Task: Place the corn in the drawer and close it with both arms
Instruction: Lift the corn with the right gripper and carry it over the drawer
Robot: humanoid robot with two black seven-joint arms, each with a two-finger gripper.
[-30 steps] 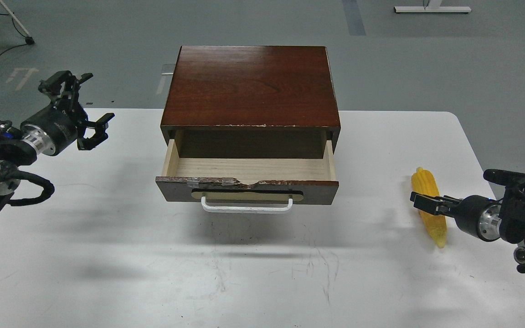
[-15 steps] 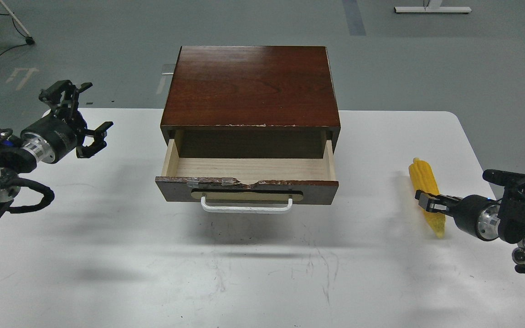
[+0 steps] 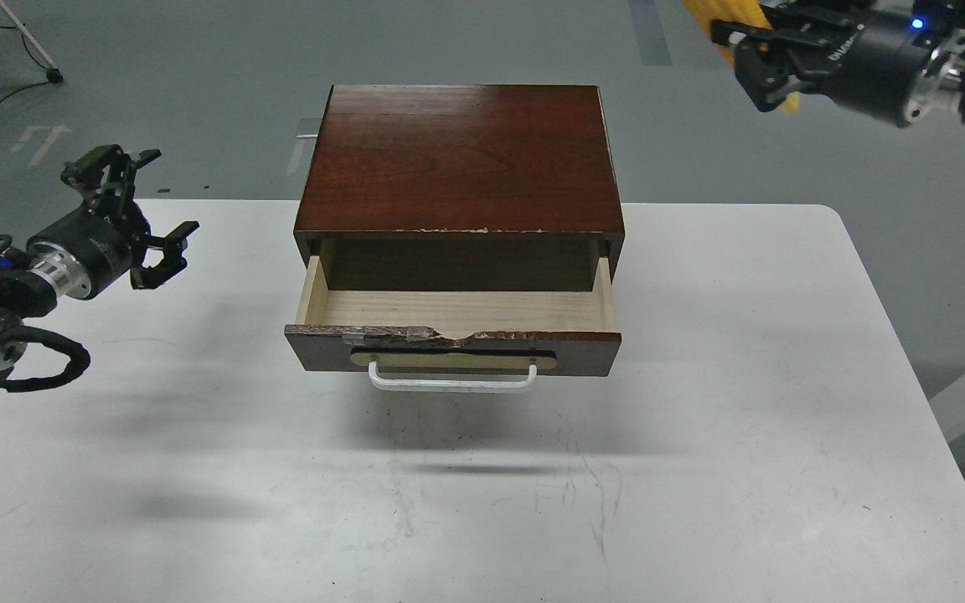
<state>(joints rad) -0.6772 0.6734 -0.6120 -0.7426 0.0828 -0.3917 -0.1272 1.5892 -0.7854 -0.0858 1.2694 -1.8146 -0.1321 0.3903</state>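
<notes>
The drawer (image 3: 453, 348) is pulled open from the dark red-brown cabinet (image 3: 460, 155); its pale wood inside (image 3: 459, 310) holds nothing. Its white bar handle (image 3: 449, 382) faces me. My right gripper (image 3: 746, 60) is high at the top right, above and to the right of the cabinet. It is shut on the corn (image 3: 789, 102), of which only yellow bits show around the fingers. My left gripper (image 3: 146, 211) is open and holds nothing, hovering over the table's left side, well left of the drawer.
The cabinet stands at the back middle of the white table (image 3: 700, 469). Grey floor lies beyond, with a stand's foot (image 3: 792, 17) and cables at the top left.
My right gripper closed on the corn on the table's right side and lifted it high up and back. My left gripper drifted slightly left.
</notes>
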